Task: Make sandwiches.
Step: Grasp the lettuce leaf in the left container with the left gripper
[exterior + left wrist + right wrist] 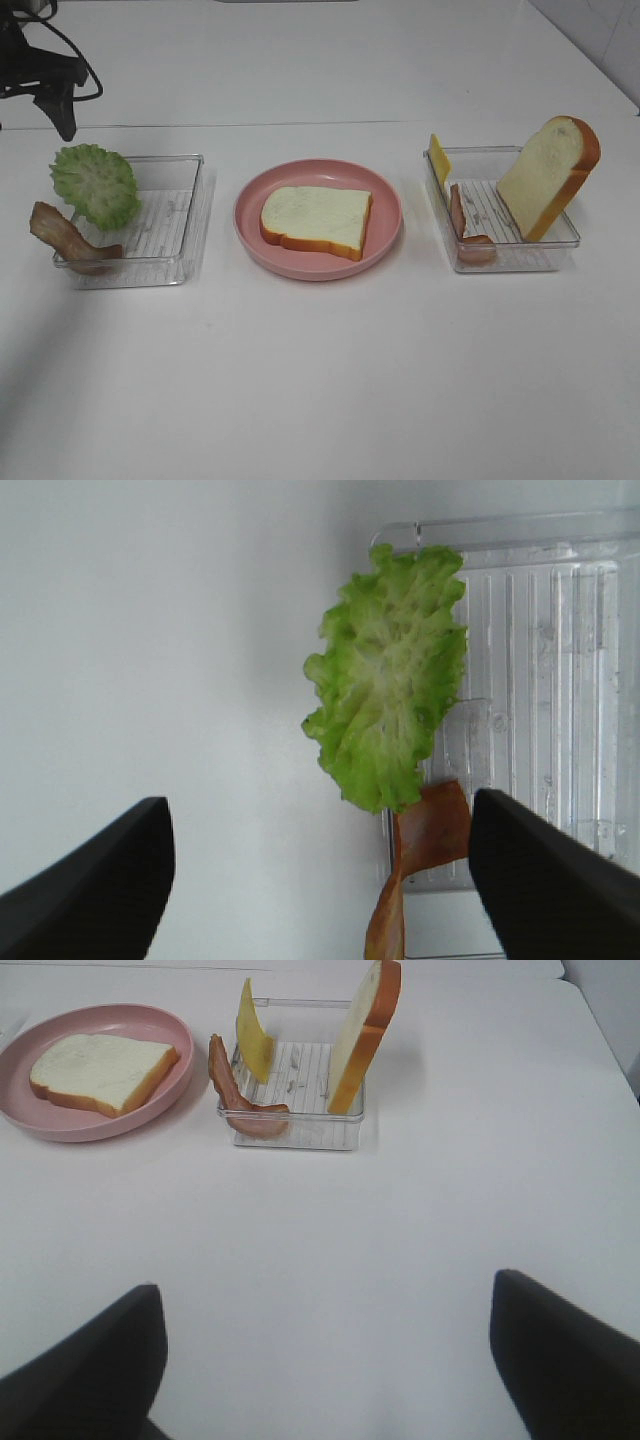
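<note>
One bread slice (315,220) lies flat on the pink plate (385,215) in the middle of the table. In the left clear tray (170,225), green lettuce (95,185) leans on the far left rim and a bacon strip (70,240) hangs over its near left corner. The right clear tray (540,245) holds an upright bread slice (548,175), yellow cheese (438,160) and another bacon strip (465,225). My left gripper (320,880) is open and empty, above and short of the lettuce (390,680). My right gripper (325,1360) is open and empty, well back from its tray (300,1130).
The left arm's dark end (55,85) hangs over the far left of the table, behind the left tray. A bare white table surface (320,380) spreads in front of the plate and trays. The right arm is outside the exterior high view.
</note>
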Robot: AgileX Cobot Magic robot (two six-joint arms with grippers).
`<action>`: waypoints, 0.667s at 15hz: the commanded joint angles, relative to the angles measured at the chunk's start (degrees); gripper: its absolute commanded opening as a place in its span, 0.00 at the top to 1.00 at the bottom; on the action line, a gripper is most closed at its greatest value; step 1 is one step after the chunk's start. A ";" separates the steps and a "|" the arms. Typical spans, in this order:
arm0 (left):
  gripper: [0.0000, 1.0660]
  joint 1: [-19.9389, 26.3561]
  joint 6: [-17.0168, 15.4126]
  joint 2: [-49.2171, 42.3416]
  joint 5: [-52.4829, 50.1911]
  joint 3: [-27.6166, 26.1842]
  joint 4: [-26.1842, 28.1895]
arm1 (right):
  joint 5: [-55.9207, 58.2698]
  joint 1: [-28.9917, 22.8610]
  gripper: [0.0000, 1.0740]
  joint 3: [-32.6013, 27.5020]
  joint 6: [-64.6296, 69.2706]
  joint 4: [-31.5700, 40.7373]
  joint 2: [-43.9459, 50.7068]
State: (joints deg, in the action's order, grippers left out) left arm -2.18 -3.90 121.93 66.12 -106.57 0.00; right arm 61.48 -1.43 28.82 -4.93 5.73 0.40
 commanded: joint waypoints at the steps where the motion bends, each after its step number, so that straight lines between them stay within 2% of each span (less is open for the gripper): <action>1: 0.28 0.11 0.23 2.75 -2.01 0.06 0.00 | -0.63 0.06 0.23 0.06 0.11 -0.06 0.34; 8: 0.28 0.11 0.23 7.62 -10.66 0.06 1.83 | -0.63 0.06 0.23 0.06 0.11 -0.06 0.34; 10: 0.31 0.06 0.23 8.02 -11.06 0.06 2.01 | -0.63 0.06 0.23 0.06 0.11 -0.06 0.34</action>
State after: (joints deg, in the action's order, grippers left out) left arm -2.18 -3.72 129.66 55.29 -106.57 1.49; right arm 61.48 -1.43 28.82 -4.93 5.73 0.40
